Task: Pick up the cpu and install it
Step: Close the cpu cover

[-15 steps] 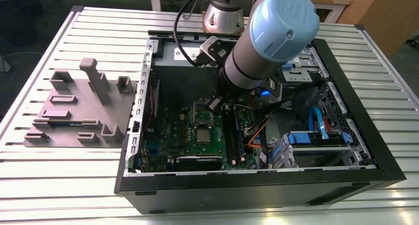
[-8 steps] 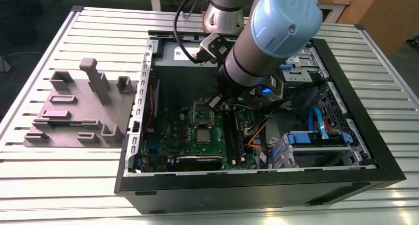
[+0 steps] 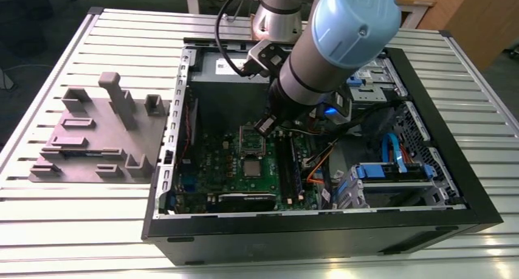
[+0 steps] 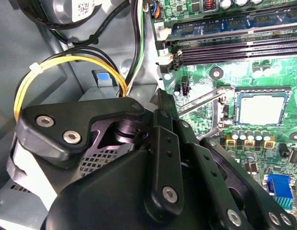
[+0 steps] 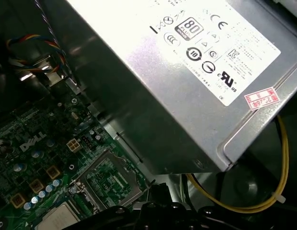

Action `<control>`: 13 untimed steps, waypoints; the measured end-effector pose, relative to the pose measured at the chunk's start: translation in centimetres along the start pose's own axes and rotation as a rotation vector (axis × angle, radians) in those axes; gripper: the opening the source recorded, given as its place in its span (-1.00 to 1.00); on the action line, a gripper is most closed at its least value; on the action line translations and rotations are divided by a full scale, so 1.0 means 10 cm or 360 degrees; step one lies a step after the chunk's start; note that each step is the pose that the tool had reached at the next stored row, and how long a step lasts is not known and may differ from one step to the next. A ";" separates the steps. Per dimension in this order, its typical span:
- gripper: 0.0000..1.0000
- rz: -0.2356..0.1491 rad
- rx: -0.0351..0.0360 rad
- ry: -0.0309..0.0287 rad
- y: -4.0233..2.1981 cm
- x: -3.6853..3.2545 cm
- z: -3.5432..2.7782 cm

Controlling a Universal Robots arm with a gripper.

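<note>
The cpu [image 4: 261, 108] is a small silvery square lying flat in its socket on the green motherboard, also seen as cpu [image 3: 253, 168] and cpu [image 5: 57, 219]. The socket's silver frame [image 5: 112, 178] is swung open beside it, with the frame [image 3: 252, 139] lying between the chip and the power supply. My gripper [image 3: 266, 126] hangs inside the open computer case, just above that frame and a little away from the chip. Its black body [image 4: 153, 167] hides part of the board.
A large grey power supply with a white label [image 5: 187, 57] stands close beside the gripper. Yellow cables [image 4: 67, 62] loop near it. Memory slots [image 4: 234, 45] run past the socket. A drive cage with blue clips [image 3: 389, 169] sits at the exterior view's right. A grey moulded plate [image 3: 97, 133] lies outside the case.
</note>
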State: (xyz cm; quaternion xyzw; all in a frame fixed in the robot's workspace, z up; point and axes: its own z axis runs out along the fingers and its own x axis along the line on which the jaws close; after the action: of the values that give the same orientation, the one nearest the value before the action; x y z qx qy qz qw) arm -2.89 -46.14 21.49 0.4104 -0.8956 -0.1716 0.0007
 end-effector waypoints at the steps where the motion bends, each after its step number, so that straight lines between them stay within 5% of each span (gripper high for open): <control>1: -0.79 0.0001 0.0003 0.00032 0.000 0.000 -0.001; 4: -0.79 0.0004 0.0018 0.00196 0.000 0.000 -0.001; 13: -0.79 0.0007 0.0030 0.00337 0.011 -0.005 -0.035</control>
State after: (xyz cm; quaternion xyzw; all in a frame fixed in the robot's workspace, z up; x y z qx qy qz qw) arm -2.89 -46.14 21.86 0.4103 -0.8980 -0.1586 0.0066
